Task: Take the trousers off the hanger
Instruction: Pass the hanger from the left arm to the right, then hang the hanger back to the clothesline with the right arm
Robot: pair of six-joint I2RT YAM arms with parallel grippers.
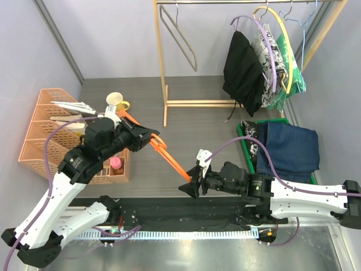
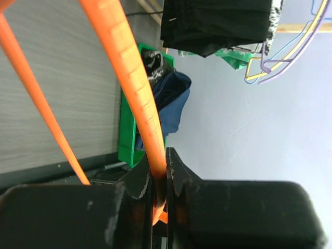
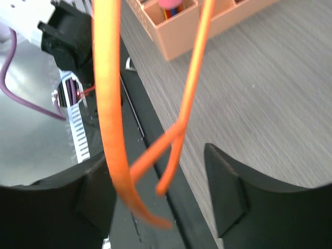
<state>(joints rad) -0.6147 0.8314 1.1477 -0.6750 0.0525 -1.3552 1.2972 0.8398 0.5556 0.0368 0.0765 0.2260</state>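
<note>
An orange hanger (image 1: pixel 172 161) with nothing on it spans between my two grippers above the table. My left gripper (image 1: pixel 151 140) is shut on one end of it; in the left wrist view the orange bar (image 2: pixel 129 78) runs down into the closed jaws (image 2: pixel 167 174). My right gripper (image 1: pixel 192 185) stands open around the other end, where the hanger's tip (image 3: pixel 106 104) hangs near the left finger (image 3: pixel 93 202). Navy denim trousers (image 1: pixel 290 149) and a black-and-white marbled pair (image 1: pixel 251 132) lie in the green tray (image 1: pixel 243 148). Black (image 1: pixel 243 70), newspaper-print (image 1: pixel 264 48) and green mottled (image 1: pixel 292 84) trousers hang on the rack.
A wooden clothes rack (image 1: pixel 163 73) stands at the back, with a bare grey hanger (image 1: pixel 183 36) on it. A peach organiser basket (image 1: pixel 42 135) sits at the left, a cup (image 1: pixel 115 100) beside it. The black rail (image 1: pixel 186 212) runs along the near edge.
</note>
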